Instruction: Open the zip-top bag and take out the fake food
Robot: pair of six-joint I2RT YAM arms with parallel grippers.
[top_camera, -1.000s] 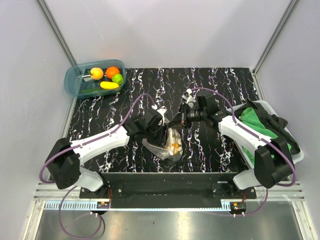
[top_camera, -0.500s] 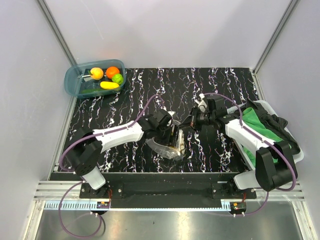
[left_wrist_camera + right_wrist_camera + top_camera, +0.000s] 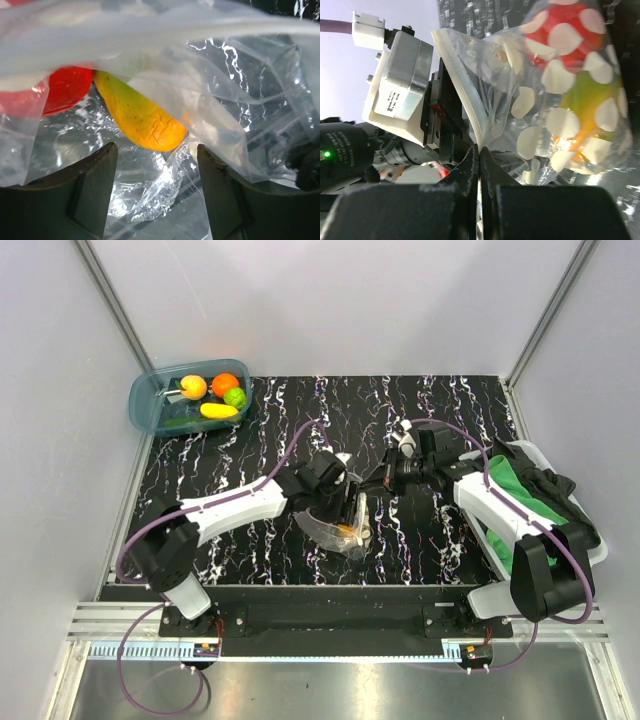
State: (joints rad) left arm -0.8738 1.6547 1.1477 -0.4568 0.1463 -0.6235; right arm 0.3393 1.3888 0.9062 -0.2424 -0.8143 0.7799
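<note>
From above, the zip-top bag (image 3: 325, 535) lies by the middle of the desk's (image 3: 440, 420) near edge. At the left wrist, the left fingers (image 3: 92, 192) stand wide apart, facing the yellow and red fake food (image 3: 140, 120) inside it. At the right wrist, the right fingers (image 3: 465, 170) pinch its zip rim (image 3: 457, 85).

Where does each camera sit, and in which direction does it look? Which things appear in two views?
Top external: above and behind both arms, looking down at the table; both show.
Left wrist: faces the zip-top bag and fake food; its open fingers below.
Right wrist: faces the bag's rim, pinched by the right gripper.
Shared: bag and food.
</note>
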